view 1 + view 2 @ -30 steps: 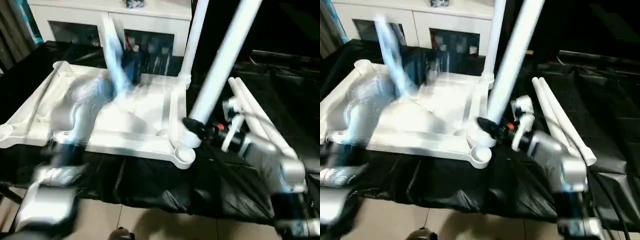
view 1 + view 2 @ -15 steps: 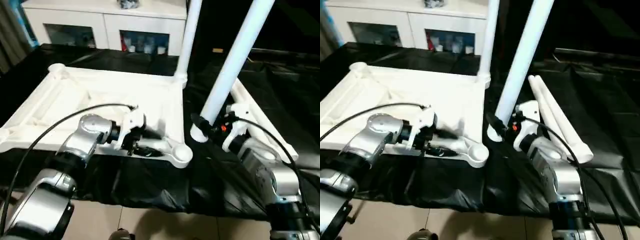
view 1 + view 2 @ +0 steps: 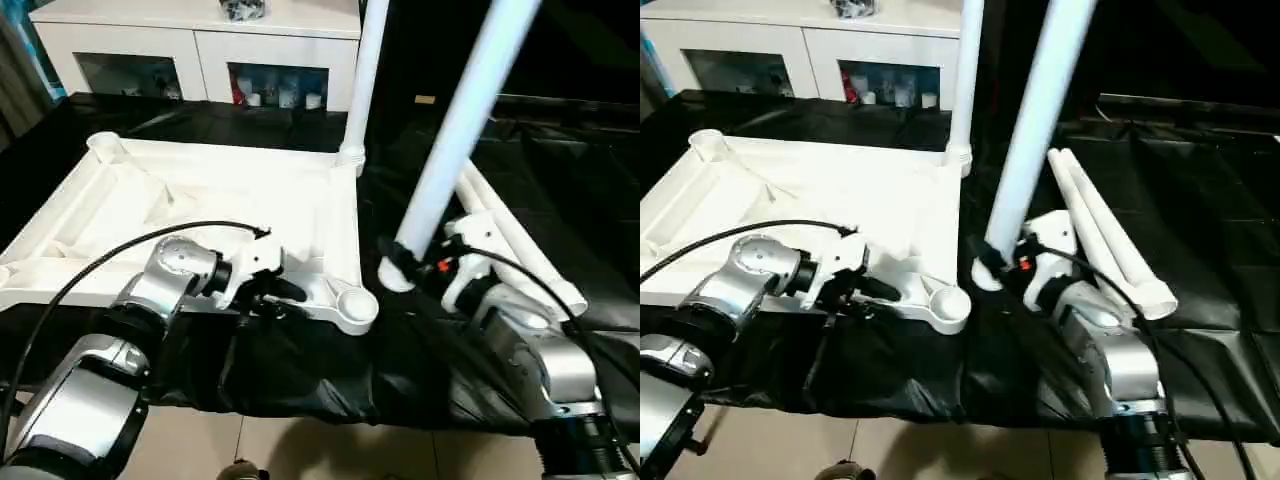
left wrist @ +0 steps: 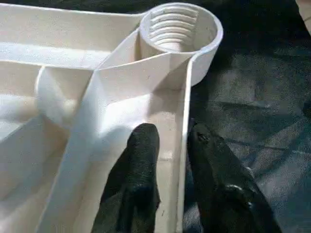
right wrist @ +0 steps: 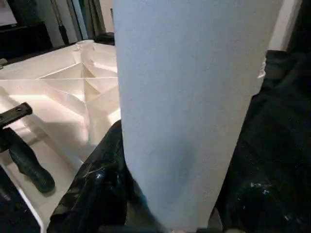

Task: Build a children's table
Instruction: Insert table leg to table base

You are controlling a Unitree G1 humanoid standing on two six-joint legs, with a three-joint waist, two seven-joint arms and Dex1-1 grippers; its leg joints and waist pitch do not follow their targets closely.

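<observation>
No legible text, label, brand, number or sign is appearing on any surface in these views; nothing readable is showing.

white glass-doored cabinet point(image 3: 200, 45) at the back, black cloth point(image 3: 560, 170) over the worktop, beige tiled floor point(image 3: 330, 450)

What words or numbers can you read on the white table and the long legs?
None: the tabletop and the legs are plain white, with no print that I can see.
Too small and blurred to read: the coloured things behind the cabinet's glass doors.
</observation>
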